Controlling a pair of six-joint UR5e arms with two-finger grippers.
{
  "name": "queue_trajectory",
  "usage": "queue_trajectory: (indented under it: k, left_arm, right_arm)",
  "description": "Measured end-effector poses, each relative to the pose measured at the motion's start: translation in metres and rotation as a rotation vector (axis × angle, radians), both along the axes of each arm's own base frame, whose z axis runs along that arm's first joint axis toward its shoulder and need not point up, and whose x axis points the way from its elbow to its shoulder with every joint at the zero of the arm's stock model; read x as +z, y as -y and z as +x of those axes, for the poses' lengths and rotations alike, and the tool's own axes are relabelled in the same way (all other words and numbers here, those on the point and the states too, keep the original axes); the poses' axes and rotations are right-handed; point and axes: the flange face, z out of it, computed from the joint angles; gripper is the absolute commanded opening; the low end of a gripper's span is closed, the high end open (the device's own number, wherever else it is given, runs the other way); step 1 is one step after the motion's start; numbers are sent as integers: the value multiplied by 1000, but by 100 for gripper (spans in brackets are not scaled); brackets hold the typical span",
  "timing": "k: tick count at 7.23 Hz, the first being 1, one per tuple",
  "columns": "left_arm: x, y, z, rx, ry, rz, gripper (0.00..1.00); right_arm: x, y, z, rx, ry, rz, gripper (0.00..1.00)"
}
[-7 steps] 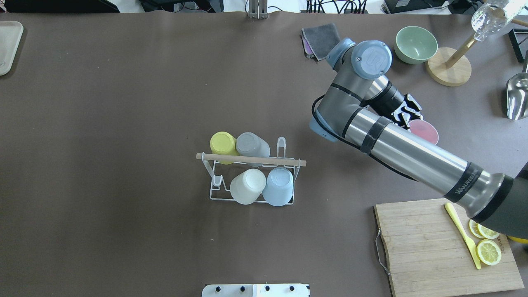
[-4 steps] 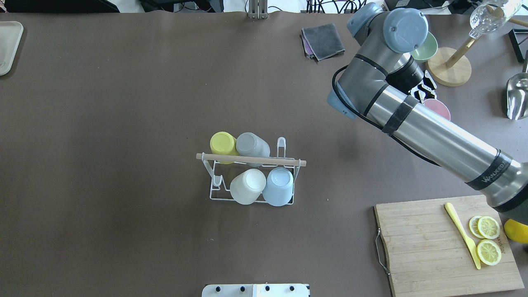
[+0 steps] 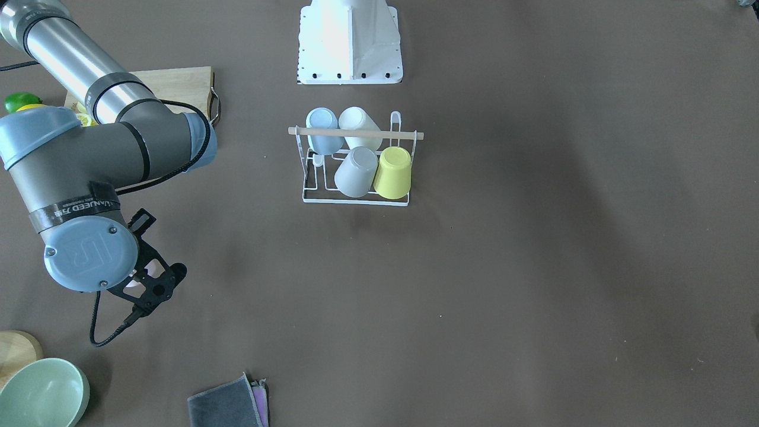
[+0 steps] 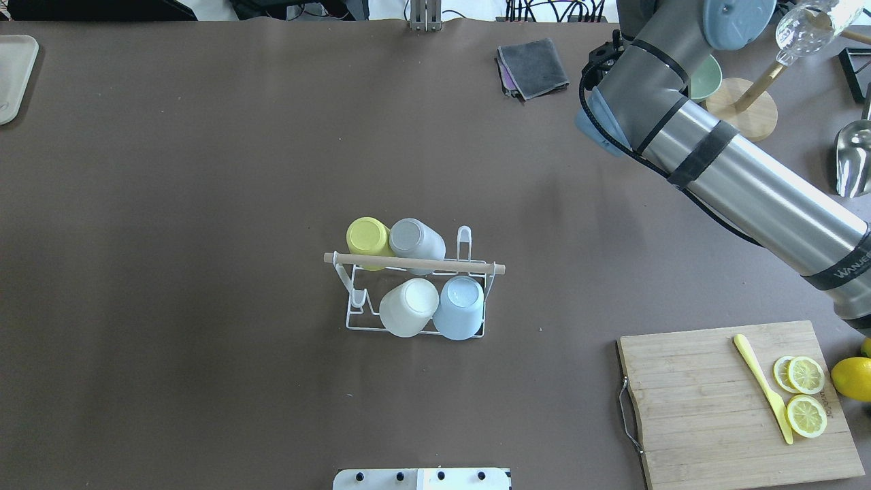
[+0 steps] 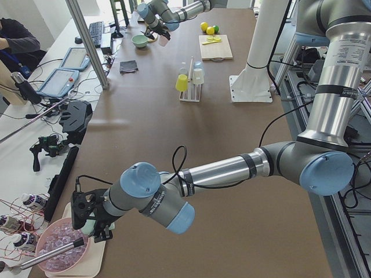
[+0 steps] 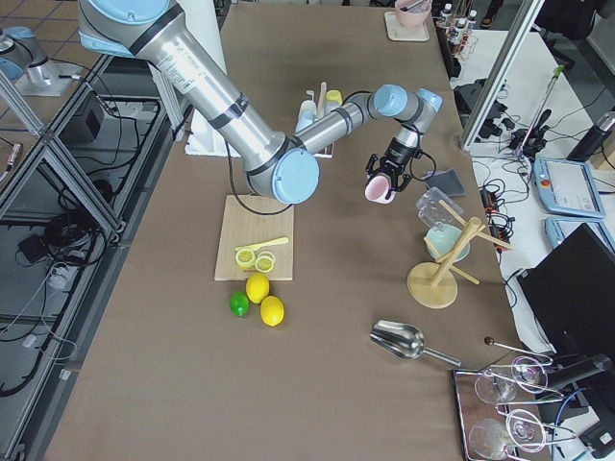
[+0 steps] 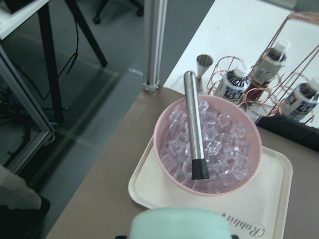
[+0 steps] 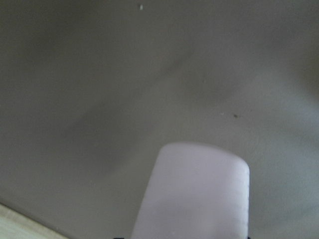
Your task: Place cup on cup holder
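Note:
The cup holder [image 4: 415, 263], a white wire rack with a wooden rod, stands mid-table and carries yellow, grey, white and blue cups upside down. It also shows in the front view [image 3: 356, 134]. My right gripper [image 6: 387, 177] is shut on a pink cup [image 6: 379, 190] and holds it above the table, far to the right of the rack. The pink cup shows at the bottom of the right wrist view [image 8: 194, 189]. In the overhead view my arm hides both. My left gripper [image 5: 91, 225] hangs over the tray at the table's left end, shut on a mint-green cup [image 7: 179, 225].
A cutting board [image 4: 708, 408] with lemon slices and a yellow knife lies front right. A green bowl [image 3: 41, 394], a wooden glass stand [image 4: 742, 112], a metal scoop [image 4: 854, 160] and a grey cloth [image 4: 534, 64] are at the back right. A pink ice bowl [image 7: 207, 149] sits on a tray.
My right arm has risen and swung toward the table's far edge with the pink cup. The cup and gripper are now hidden under the arm in the overhead view.

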Motion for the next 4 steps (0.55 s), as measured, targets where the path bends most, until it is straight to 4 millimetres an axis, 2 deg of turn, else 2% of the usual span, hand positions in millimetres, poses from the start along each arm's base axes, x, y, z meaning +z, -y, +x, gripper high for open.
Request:
queue_trajectory:
  k: [1,2,3,4]
  left_arm:
    - [-19,-12,14,-8,-4,152,0]
    - [-48,-22,33,8,9,331,0]
    - [-82,-23,53,40,20,470,0]
    - [-120,-17,73,72,30,582,0]
  right_arm:
    - [-15,12,4,84,94,41,40]
    - [-35,22,8,190,199,89,40]
    - [-55,23,13,289,292,133,40]
    - [-71,14,14,365,384,180,40]
